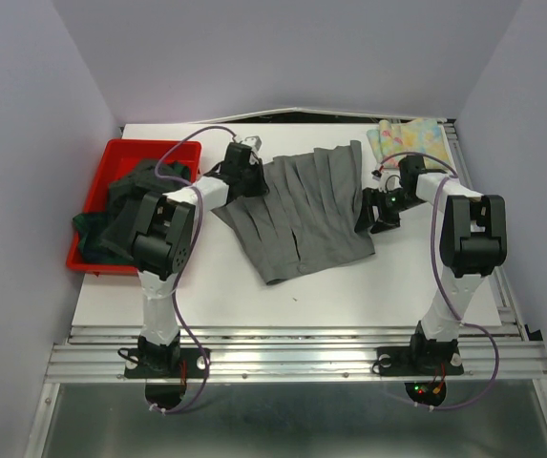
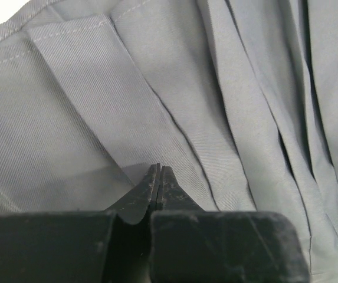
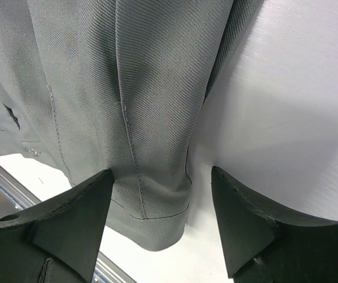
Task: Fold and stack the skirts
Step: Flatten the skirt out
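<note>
A grey pleated skirt (image 1: 302,210) lies spread flat in the middle of the white table (image 1: 368,291). My left gripper (image 1: 244,157) is at the skirt's far left corner. In the left wrist view its jaws (image 2: 158,168) are pressed together just above the cloth (image 2: 186,88), with no cloth seen between them. My right gripper (image 1: 380,215) is open at the skirt's right edge. In the right wrist view (image 3: 163,171) its fingers straddle a hemmed corner of the grey skirt (image 3: 127,88). A pastel floral skirt (image 1: 407,138) lies folded at the far right.
A red plastic bin (image 1: 111,153) stands at the left edge of the table and holds dark grey and dark green skirts (image 1: 125,205). The left arm's upper link sits right beside the bin. White walls close in the table on three sides.
</note>
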Controlling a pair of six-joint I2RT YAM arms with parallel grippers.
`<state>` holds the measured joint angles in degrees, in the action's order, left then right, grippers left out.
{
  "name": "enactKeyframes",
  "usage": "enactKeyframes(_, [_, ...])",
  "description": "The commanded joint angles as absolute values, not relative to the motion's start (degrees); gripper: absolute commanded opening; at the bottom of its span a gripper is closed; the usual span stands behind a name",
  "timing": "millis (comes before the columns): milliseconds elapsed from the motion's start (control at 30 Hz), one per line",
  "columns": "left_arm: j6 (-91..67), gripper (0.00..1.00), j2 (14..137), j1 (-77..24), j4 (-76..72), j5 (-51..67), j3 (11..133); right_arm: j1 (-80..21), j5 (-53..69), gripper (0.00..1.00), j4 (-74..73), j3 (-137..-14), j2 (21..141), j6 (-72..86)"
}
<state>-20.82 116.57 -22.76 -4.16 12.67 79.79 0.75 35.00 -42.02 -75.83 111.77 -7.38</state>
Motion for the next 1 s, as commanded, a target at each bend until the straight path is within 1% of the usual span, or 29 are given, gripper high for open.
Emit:
enactKeyframes(0, [-20.57,0.00,114.53,-22.06,-6.24,11.43,83.14,0.97,33.58,0.73,-43.33,-76.64,112.76,-9.14])
enactKeyframes(167, [-20.48,0.00,113.64,-21.10,-7.21,11.16,83.41,0.97,33.14,0.73,-43.59,-76.55,112.50,-9.58])
enactKeyframes(233, [-20.83,0.00,114.52,-20.74,-5.46,13.88,84.54,1.49,33.22,0.73,-43.68,-76.55,112.59,-9.75])
enactKeyframes(267, [-21.00,0.10,114.52,-20.74,-4.32,13.97,84.72,1.49,33.31,0.73,-43.77,-76.64,112.50,-9.67])
enactKeyframes(300, [-21.44,0.37,114.26,-20.74,-3.70,13.89,84.20,1.49,33.31,0.73,-43.86,-76.64,112.50,-9.75])
enactKeyframes(333, [-22.58,0.46,112.95,-20.83,-4.13,13.02,81.94,1.49,33.40,0.73,-43.94,-76.73,112.50,-9.67])
enactKeyframes(367, [-22.67,0.48,112.42,-20.83,-4.57,13.01,80.78,1.49,33.49,0.73,-43.95,-76.82,112.59,-9.75])
enactKeyframes(533, [-22.85,0.51,113.02,-21.27,-4.83,13.27,78.84,1.49,33.40,0.73,-43.86,-77.61,113.29,-9.41])
enactKeyframes(767, [-24.96,0.51,116.45,-21.88,-5.62,14.41,79.36,1.49,33.14,0.73,-44.30,-78.66,113.55,-9.23])
enactKeyframes(867, [-25.40,0.46,117.77,-21.88,-6.76,15.11,80.16,1.49,33.22,0.73,-44.65,-79.10,113.82,-9.23])
enactKeyframes(900, [-25.75,0.42,118.30,-21.80,-7.20,15.73,80.24,1.49,33.31,0.73,-44.56,-79.10,113.91,-9.32])
enactKeyframes(967, [-26.28,0.39,118.91,-21.88,-7.73,16.26,80.59,1.49,33.31,0.73,-44.65,-78.93,114.08,-9.40])
